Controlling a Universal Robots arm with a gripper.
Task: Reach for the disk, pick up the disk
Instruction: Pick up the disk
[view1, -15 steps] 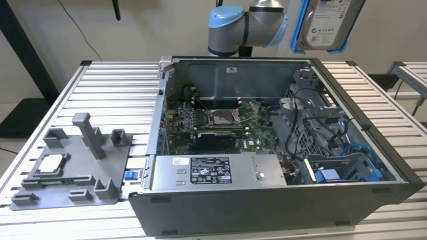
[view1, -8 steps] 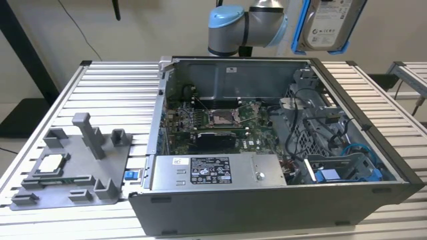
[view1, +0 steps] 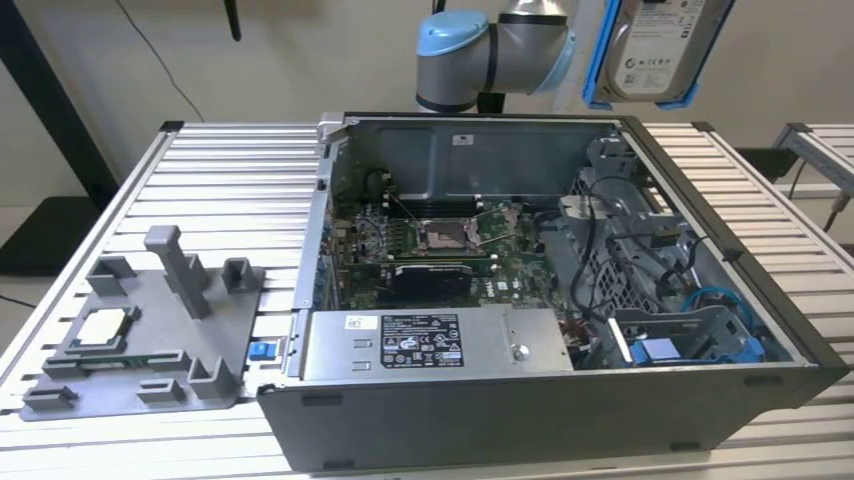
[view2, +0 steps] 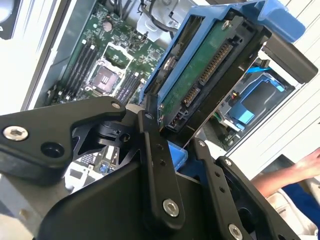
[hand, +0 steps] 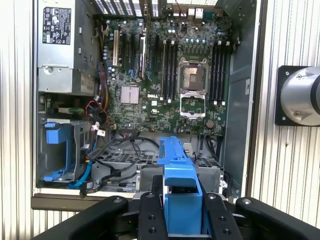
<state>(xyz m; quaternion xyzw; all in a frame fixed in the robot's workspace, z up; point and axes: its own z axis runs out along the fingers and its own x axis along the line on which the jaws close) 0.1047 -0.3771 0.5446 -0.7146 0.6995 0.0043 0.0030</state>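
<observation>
While the one gripper (view2: 182, 165) clamps both black fingers (view2: 157, 165) on the single disk (view1: 651, 50), it hangs high above the open computer case (view1: 747, 300); one spare blue bracket (hand: 57, 150) sits inside.

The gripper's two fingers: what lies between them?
The disk in its blue frame sits between the gripper's fingers, lifted above the open computer case; both wrist views show this.

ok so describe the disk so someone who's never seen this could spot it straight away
Start at the open computer case on the slatted table, then look above its far rim, near the arm's blue-capped joint. The disk hangs there in the gripper, jaws shut on it: a silver-grey hard drive with a white label in a blue frame, unlike the empty blue bracket inside the case.
</observation>
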